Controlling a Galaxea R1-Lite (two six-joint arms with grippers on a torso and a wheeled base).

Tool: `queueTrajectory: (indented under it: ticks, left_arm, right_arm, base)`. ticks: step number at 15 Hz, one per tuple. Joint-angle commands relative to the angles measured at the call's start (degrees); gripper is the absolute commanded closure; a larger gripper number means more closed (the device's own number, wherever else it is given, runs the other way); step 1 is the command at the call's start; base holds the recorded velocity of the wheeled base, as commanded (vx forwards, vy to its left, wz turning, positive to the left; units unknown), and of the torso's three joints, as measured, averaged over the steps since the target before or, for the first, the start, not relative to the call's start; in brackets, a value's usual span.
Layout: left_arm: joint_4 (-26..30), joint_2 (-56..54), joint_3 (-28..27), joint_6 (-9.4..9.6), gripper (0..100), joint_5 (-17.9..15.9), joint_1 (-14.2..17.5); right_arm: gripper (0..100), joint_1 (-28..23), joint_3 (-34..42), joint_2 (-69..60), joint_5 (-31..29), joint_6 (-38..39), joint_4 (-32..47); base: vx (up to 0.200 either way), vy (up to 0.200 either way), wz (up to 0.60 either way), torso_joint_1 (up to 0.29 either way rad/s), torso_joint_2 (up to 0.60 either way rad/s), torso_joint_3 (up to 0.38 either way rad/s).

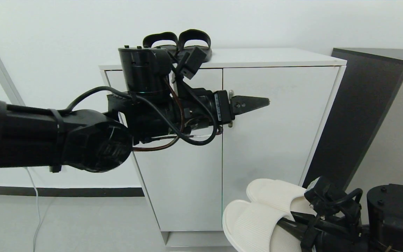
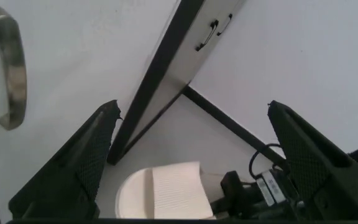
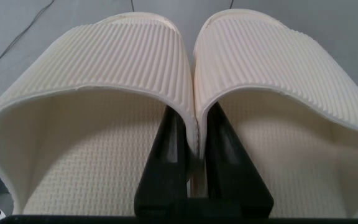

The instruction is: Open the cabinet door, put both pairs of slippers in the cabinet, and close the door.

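Cabinet doors [image 1: 275,140] shut, white slippers [image 1: 254,224] in right jaws — left jaws spread

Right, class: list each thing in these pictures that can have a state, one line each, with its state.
cabinet doors, both closed
black slippers, resting on the cabinet top, not gripped
white slippers, held together as a pair
left gripper, fingers open, by the right door's handle
right gripper, fingers shut on the white slippers

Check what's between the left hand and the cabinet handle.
Nothing but bare door, per the left wrist view; left hand is open beside the handle.
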Motion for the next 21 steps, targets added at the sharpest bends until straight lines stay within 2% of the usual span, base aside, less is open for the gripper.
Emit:
queueTrajectory:
  ticks: [1, 5, 8, 12, 13, 17, 20, 21]
  left_arm:
    - [0.2, 2.2, -1.5, -0.07, 0, 1.0, 0.9]
    - [0.3, 2.9, -1.7, -0.07, 0, 5.1, 2.1]
    - [0.4, 4.9, -4.1, -0.07, 0, 8.7, 2.6]
    - [0.5, 7.9, -7.0, -0.07, 0, 9.0, 3.4]
    - [0.6, 8.9, -8.2, -0.07, 0, 10.0, 3.4]
    - [4.5, 12.1, -14.0, -0.07, 0, 10.7, 3.2]
    - [4.5, 12.4, -13.3, -0.16, 0, 10.7, 3.1]
    - [4.3, 11.7, -12.0, -0.25, 100, 10.7, 3.2]
  right_arm:
    - [100, -0.1, 0.0, 0.2, 0.0, 0.0, 0.0]
    - [100, 0.0, 0.0, 0.2, 0.1, 0.0, 0.0]
    - [100, 0.0, 0.1, 0.2, 0.1, 0.0, 0.0]
    - [100, 0.0, 0.1, 0.2, 0.0, 0.0, 0.0]
    - [100, 0.0, 0.1, 0.2, 0.0, -0.1, 0.0]
    - [100, 0.0, 0.7, 0.2, 0.1, -0.1, 0.0]
    - [100, 0.0, 0.9, -0.1, 0.0, -0.3, 0.0]
    - [100, 0.1, 1.0, -0.5, -0.1, -0.4, 0.0]
  base:
    - [0.000, 0.000, 0.00, 0.000, 0.00, 0.000]
    - [0.000, 0.000, 0.00, 0.000, 0.00, 0.000]
    - [0.000, 0.000, 0.00, 0.000, 0.00, 0.000]
    - [0.000, 0.000, 0.00, 0.000, 0.00, 0.000]
    - [0.000, 0.000, 0.00, 0.000, 0.00, 0.000]
    - [0.000, 0.000, 0.00, 0.000, 0.00, 0.000]
    - [0.000, 0.000, 0.00, 0.000, 0.00, 0.000]
    - [0.000, 0.000, 0.00, 0.000, 0.00, 0.000]
